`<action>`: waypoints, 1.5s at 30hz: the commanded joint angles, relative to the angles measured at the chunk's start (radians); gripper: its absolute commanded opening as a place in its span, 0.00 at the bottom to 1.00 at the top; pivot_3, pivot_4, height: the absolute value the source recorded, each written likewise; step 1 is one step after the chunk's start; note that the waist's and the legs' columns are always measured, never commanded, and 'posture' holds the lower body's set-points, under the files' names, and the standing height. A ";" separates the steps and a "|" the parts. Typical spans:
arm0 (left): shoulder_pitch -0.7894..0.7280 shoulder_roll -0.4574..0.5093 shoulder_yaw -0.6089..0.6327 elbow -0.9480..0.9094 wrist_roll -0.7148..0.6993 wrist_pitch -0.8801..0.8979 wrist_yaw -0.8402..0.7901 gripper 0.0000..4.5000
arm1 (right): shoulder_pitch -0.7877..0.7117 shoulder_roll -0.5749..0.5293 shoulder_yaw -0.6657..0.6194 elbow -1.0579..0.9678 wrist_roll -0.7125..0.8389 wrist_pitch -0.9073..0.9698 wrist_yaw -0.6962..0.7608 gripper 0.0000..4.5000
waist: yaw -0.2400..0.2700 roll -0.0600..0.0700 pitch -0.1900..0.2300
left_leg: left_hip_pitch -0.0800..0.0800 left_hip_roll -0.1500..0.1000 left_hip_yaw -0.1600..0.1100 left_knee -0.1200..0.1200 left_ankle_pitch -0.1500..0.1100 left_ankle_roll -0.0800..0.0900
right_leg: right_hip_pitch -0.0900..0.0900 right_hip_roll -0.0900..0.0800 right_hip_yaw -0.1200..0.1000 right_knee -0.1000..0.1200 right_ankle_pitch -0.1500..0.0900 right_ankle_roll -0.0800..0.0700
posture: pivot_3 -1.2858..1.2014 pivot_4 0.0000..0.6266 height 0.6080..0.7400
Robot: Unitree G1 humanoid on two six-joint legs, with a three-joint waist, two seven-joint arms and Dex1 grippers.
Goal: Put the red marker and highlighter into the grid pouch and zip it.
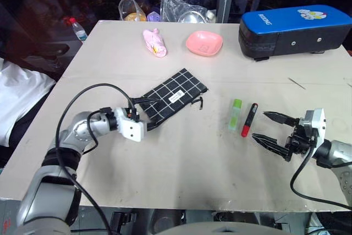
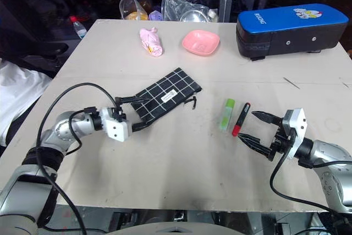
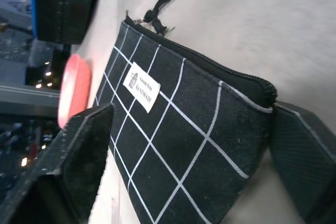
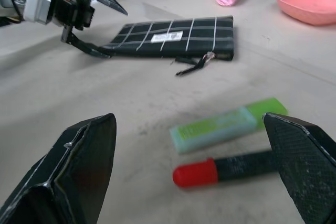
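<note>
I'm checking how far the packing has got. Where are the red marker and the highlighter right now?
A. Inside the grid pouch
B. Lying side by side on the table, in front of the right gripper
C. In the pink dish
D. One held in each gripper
B: the red marker and the highlighter lie side by side on the bare table, just ahead of the open right gripper, apart from the grid pouch.

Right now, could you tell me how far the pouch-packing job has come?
Nothing is packed yet. The left gripper straddles one end of the black white-gridded fabric pouch. The black red-capped marker and flat light-green highlighter lie on the table, before the open right gripper. Loading and zipping remain.
</note>
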 commanded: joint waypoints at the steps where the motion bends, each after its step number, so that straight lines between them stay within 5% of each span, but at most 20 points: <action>1: 0.001 -0.018 -0.037 0.016 0.042 0.060 0.049 0.61 | 0.003 -0.006 -0.038 -0.034 0.007 -0.005 -0.014 1.00 | 0.001 0.000 0.000 | 0.000 0.000 0.000 0.001 0.000 0.000 | 0.000 0.000 0.000 0.000 0.000 0.000 | 0.52 0.24 0.98; 7: -0.010 -0.028 -0.068 0.004 0.041 0.148 0.071 0.01 | -0.009 -0.005 -0.032 -0.042 0.012 0.003 -0.032 1.00 | 0.004 0.006 -0.004 | 0.001 0.000 -0.001 0.002 0.000 0.000 | 0.001 0.000 0.000 0.001 0.000 0.000 | 0.52 0.24 0.98; 14: -0.016 -0.045 -0.058 -0.016 -0.014 0.167 0.101 0.01 | -0.015 0.000 -0.022 -0.041 0.008 0.003 -0.040 1.00 | 0.006 0.009 -0.005 | 0.002 0.000 -0.002 0.003 0.000 0.000 | 0.002 0.001 0.000 0.003 0.000 0.000 | 0.52 0.24 0.98; 19: 0.026 -0.092 -0.019 -0.131 -0.266 0.237 0.008 0.01 | -0.025 0.022 -0.013 -0.062 0.027 0.023 -0.071 1.00 | 0.009 0.007 -0.004 | 0.000 0.000 -0.002 0.003 0.000 0.000 | 0.002 0.001 0.000 0.002 0.000 0.000 | 0.52 0.24 0.98; 30: 0.134 -0.210 0.011 -0.698 -0.648 0.842 -0.103 0.01 | -0.303 0.152 0.152 -0.108 -0.103 0.278 -0.438 1.00 | -0.019 0.001 0.000 | -0.005 0.001 -0.002 0.004 0.003 -0.005 | -0.005 0.002 0.000 0.005 0.000 0.000 | 0.52 0.24 0.98; 45: 0.194 -0.218 0.010 -0.823 -0.616 0.940 -0.155 0.01 | -0.617 0.221 0.112 0.097 -0.089 0.587 -0.606 1.00 | -0.023 0.001 0.000 | -0.015 0.001 -0.003 0.005 0.003 -0.005 | -0.015 0.003 0.001 0.007 0.000 0.000 | 0.52 0.24 0.98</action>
